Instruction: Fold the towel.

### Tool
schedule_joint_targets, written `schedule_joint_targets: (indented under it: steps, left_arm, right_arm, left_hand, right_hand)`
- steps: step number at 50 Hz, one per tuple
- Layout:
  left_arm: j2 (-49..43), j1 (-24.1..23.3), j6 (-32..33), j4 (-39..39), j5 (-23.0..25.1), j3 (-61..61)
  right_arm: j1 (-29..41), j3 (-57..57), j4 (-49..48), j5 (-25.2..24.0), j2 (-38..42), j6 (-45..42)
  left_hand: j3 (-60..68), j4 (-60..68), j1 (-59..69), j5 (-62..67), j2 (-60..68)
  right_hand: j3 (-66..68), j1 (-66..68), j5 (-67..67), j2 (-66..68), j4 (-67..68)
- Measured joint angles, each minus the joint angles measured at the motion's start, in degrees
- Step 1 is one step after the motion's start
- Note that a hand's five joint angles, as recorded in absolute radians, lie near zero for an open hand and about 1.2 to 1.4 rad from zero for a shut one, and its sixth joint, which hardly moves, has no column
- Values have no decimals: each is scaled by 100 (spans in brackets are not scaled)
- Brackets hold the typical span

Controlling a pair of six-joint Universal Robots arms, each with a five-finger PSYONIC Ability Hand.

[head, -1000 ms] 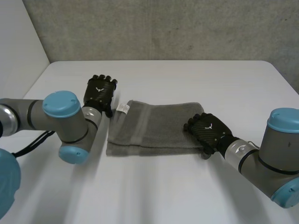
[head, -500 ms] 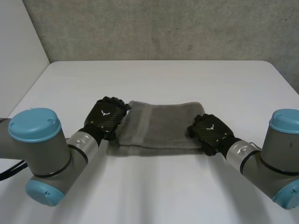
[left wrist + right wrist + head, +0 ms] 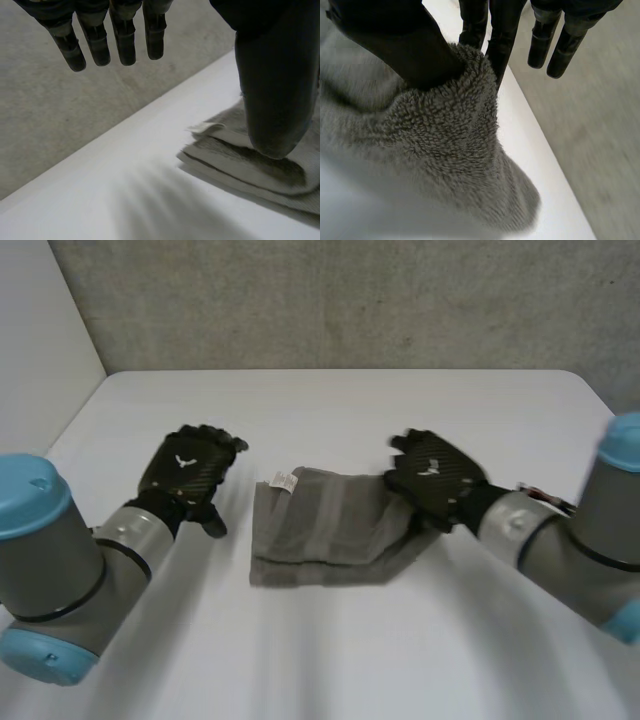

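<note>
Head view: a grey towel [image 3: 325,530] lies near the middle of the white table [image 3: 330,410], folded into a stack of layers. A small white label [image 3: 284,481] sits at its far corner, on the side toward the left hand. The end of the towel toward the right arm [image 3: 575,550] is bunched and drawn up into the right hand [image 3: 432,472], so that end does not lie flat. The rest of the cloth rests on the table.

Right hand, checked in the right wrist view: the thumb [image 3: 395,47] and the nearest fingers [image 3: 501,35] pinch a thick ridge of terry cloth between them. The other fingers stand straight, clear of the cloth. The towel [image 3: 445,135] hangs from this pinch and spreads out below the palm. Finding: grasping the towel at its end.

Left hand [image 3: 188,468]: it sits over bare table beside the label end of the towel, apart from the cloth. In the left wrist view its fingers [image 3: 125,42] are straight and spread, with nothing between them and the thumb [image 3: 274,85]. Folded layers of the towel [image 3: 235,162] show beyond the thumb, edges stacked one on another. Finding: released, holding nothing.

The left arm [image 3: 60,550] reaches in low across the near side of the table.
</note>
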Motion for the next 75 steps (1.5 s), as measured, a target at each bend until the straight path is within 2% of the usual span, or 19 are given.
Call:
schedule_joint_targets:
  steps: [11,19,26,31,37,40,49,54,62,75]
  left_arm:
    - [432,539,-551,-37,-13,2]
    - [451,839,-582,-25,-12,-13]
    - [400,957,-602,-15,-12,-19]
    - [383,959,-676,-14,-10,-13]
    - [397,906,-745,-7,-4,59]
    - [396,865,-761,-1,-3,153]
    - [295,500,-993,-8,10,633]
    - [37,228,-1253,-37,41,944]
    - [-601,-348,-1454,-215,62,1403]
    - [-1353,-1160,-1467,-490,51,2020]
  right_arm:
    - [1737,-2070,866,29,1441,-278]
    - [2375,-3212,987,229,2460,-437]
    - [2617,-3834,967,432,3020,-402]
    - [2687,-3924,971,477,3181,-270]
    - [2634,-3524,976,496,2787,297]
    - [2523,-3158,959,570,2276,849]
    - [1881,-1776,862,1263,483,3095]
    - [1432,-1276,862,1602,56,3894]
    - [781,-850,893,1677,53,4721]
    - [217,-286,721,1659,220,4932]
  left_hand:
    - [0,0,-2,-5,0]
    - [0,0,-7,-6,0]
    - [0,0,-10,-5,0]
    - [0,0,-10,-5,0]
    - [0,0,-13,-9,-1]
    - [0,0,-13,-15,-11]
    - [0,0,-13,-34,-12]
    - [0,0,-13,-34,-12]
    - [0,0,-13,-36,-12]
    - [0,0,-13,-37,-12]
  right_hand:
    - [0,1,7,4,0]
    - [0,1,7,4,0]
    - [0,-28,-68,-28,0]
    - [0,-2498,-2580,-2440,0]
    - [0,-5229,-5449,-5213,0]
    - [0,-5847,-6196,-5797,0]
    - [0,-6019,-6201,-5839,0]
    - [0,-6037,-6201,-5839,0]
    - [0,-6038,-6201,-5839,0]
    - [0,-6038,-6201,-5839,0]
